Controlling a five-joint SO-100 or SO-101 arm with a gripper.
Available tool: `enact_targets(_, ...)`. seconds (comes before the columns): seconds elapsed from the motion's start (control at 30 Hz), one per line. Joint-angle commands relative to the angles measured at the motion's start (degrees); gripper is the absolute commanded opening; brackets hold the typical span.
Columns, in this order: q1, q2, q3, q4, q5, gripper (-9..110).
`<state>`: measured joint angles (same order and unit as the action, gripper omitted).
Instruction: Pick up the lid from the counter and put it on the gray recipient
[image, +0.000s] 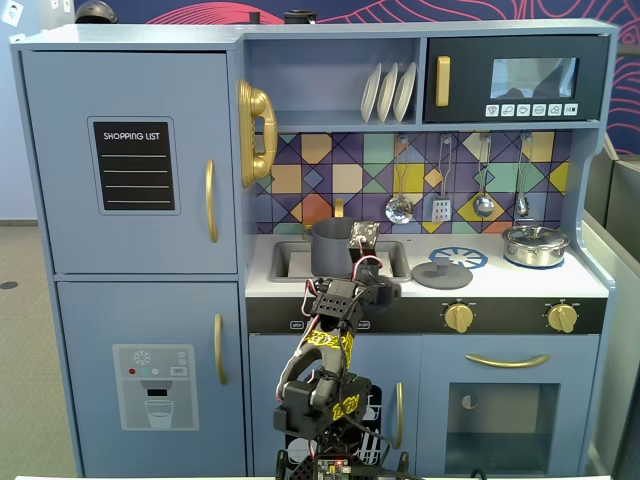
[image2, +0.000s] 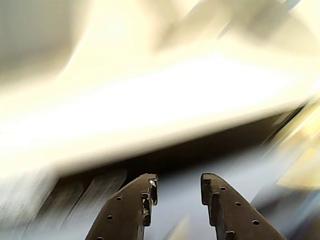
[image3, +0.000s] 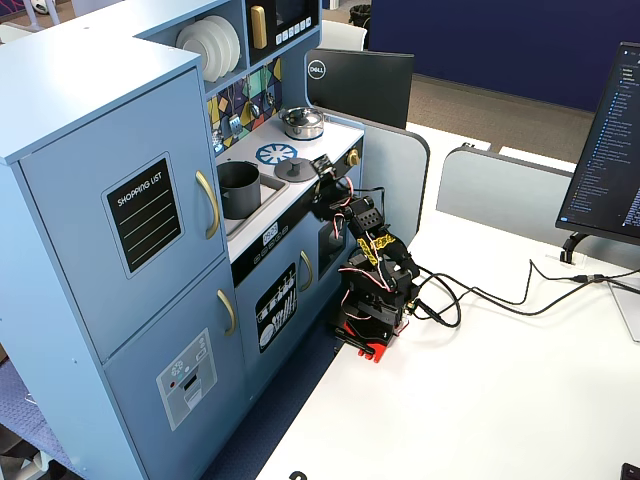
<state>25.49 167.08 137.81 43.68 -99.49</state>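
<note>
Lying flat on the pale counter (image: 590, 283), the matte round lid (image: 441, 275) sits beside the cylindrical gray recipient (image: 331, 247); pincer (image2: 177, 189) spread, empty.

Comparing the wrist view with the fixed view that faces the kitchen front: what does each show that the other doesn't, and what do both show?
Only the wrist view shows the fingers close up, parted with nothing between them; its background is motion-blurred. Only the front fixed view shows the lid lying on the counter, the gray recipient in the sink recess, and the silver pot. Both show the gripper.
</note>
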Motion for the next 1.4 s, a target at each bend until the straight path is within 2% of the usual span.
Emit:
enact_targets(0.0, 5.01, 0.7, 0.88, -12.66, -0.09, 0)
enact_targets(0.2, 6.94, -5.36, 2.81, -22.06, 0.53, 0)
enact_targets(0.4, 7.82, -10.55, 6.15, -34.8, 5.01, 11)
enact_targets(0.7, 10.02, -22.24, 3.16, -44.12, 5.8, 20)
enact_targets(0.93, 11.16, -31.38, 0.7, -53.26, 7.73, 23)
enact_targets(1.37, 10.46, -43.59, -6.59, -60.64, 10.11, 22)
